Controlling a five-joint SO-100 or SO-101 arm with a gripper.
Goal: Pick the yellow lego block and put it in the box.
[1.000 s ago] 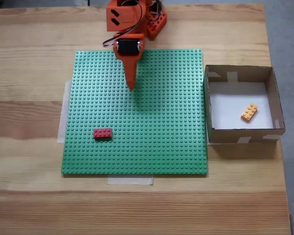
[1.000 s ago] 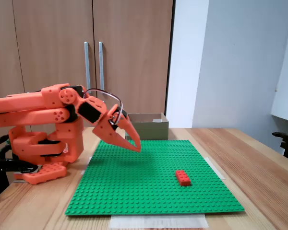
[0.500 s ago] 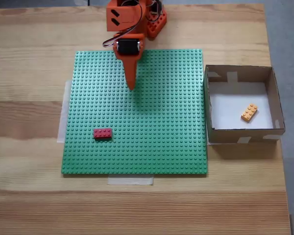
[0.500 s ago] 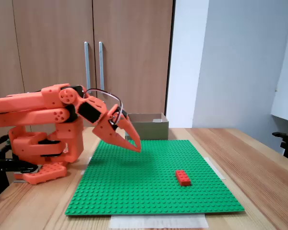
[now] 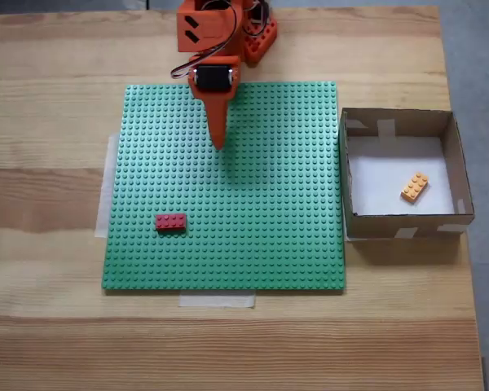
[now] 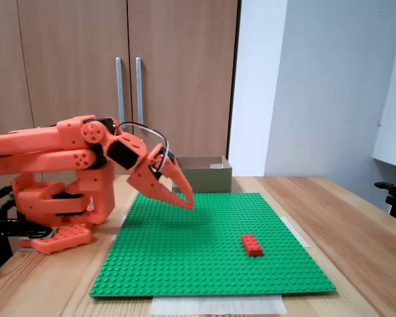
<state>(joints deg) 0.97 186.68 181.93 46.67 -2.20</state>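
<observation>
In the fixed view from above, the red brick (image 5: 171,221) sits at the left of the green baseplate (image 5: 269,228). My tool (image 5: 219,143) hovers above the plate's far part, fingers pressed together, holding nothing. On the right, the yellow lego block (image 5: 414,186) lies on the white floor of the box (image 5: 407,221), on the wooden worktop (image 5: 49,163).

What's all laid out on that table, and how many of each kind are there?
Lego bricks: 2, the yellow lego block lying in the box, the red brick on the baseplate
Green baseplate: 1
The box, cardboard: 1
Robot arm, with its gripper: 1
Total: 5
</observation>
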